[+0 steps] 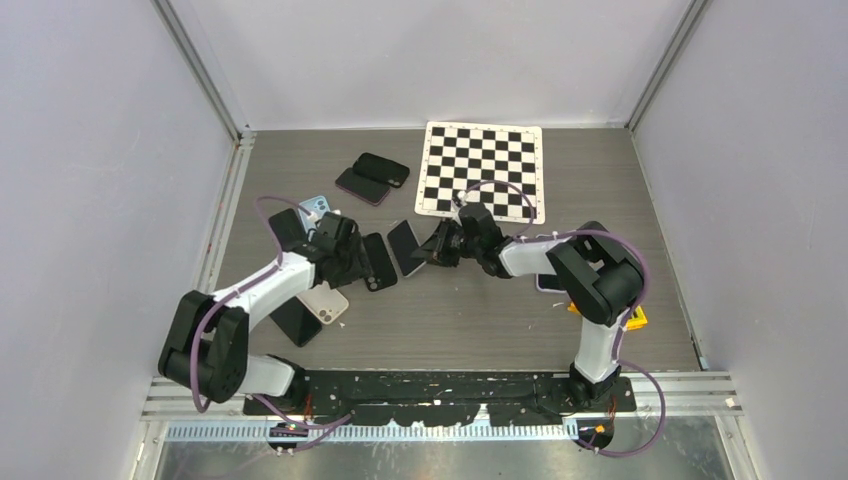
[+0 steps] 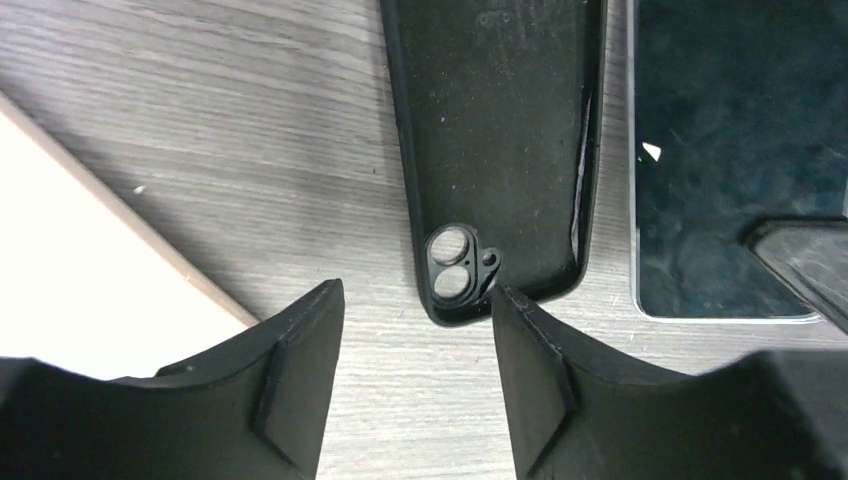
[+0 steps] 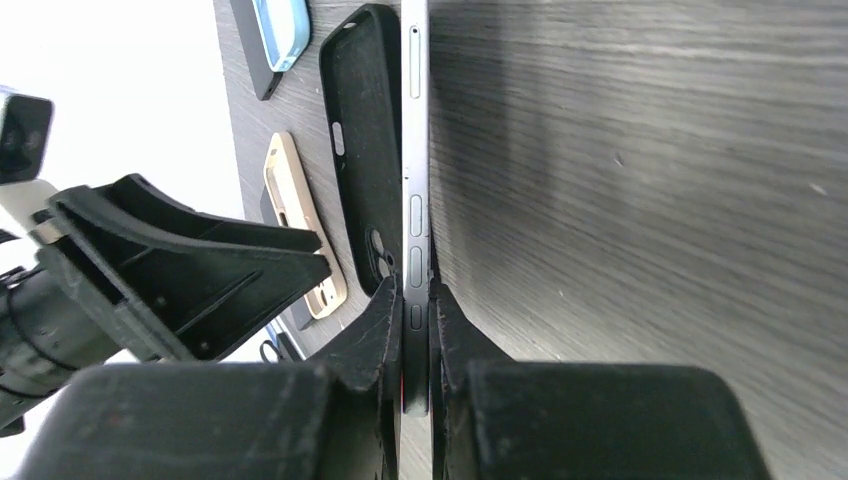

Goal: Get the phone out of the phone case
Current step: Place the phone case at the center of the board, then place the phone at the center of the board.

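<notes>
Left gripper (image 2: 416, 296): stands open, empty. Sits at 6 o'clock of case (image 2: 500, 130) in wrist view, camera cut-out end nearest. One finger (image 2: 540, 380) just beside case corner; touching or not, cannot tell.

Right gripper (image 3: 415, 292): clamps shut on phone (image 3: 414, 150), thin edge between fingers, near side buttons.

Case: lies inner side up on table (image 2: 200, 130), hollow, nothing in it.

Phone: lies at 3 o'clock of case in left wrist view, long sides parallel, narrow strip of table between. Resting flat or raised a little: cannot tell from these views.

Spares around: beige one (image 2: 90, 290) at 9 o'clock of left gripper, apart from it; more toward 12 o'clock in top view, beside checkerboard (image 1: 482, 170). Not part of the job.

Step, as judged: past separation. Phone out, case free of any grip. Remains only to park phone and clear both arms.

Next move, as judged: calls for lowering phone flat, away from case toward 3 o'clock, then opening right fingers without tipping it. Calls also for lifting left gripper straight up, to avoid snagging soft rim with finger beside corner and dragging case back against phone.
</notes>
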Controlling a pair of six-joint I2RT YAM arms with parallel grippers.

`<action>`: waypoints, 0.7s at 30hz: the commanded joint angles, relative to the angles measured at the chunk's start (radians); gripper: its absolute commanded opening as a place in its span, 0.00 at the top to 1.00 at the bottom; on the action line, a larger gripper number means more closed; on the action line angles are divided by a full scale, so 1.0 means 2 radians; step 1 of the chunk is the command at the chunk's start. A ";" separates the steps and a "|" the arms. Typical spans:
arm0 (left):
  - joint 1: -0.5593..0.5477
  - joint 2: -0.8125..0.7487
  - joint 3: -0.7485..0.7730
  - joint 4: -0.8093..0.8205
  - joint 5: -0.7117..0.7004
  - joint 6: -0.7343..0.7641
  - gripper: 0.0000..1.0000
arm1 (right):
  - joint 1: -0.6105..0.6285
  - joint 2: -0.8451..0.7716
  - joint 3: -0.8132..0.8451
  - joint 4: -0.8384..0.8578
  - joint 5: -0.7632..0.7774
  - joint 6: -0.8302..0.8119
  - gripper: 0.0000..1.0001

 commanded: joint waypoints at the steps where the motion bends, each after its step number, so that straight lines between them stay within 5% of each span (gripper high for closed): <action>1: 0.000 -0.049 0.033 -0.030 -0.030 0.011 0.40 | 0.011 0.027 0.034 0.007 -0.019 -0.033 0.99; 12: 0.000 -0.139 0.050 -0.050 0.005 0.020 0.18 | 0.029 0.061 0.071 -0.084 -0.015 -0.094 0.81; 18: 0.000 -0.171 0.061 -0.069 0.006 0.024 0.09 | 0.031 0.024 0.082 -0.148 0.028 -0.120 0.54; 21: 0.000 -0.182 0.065 -0.074 0.012 0.029 0.08 | 0.031 0.006 0.096 -0.189 0.034 -0.136 0.23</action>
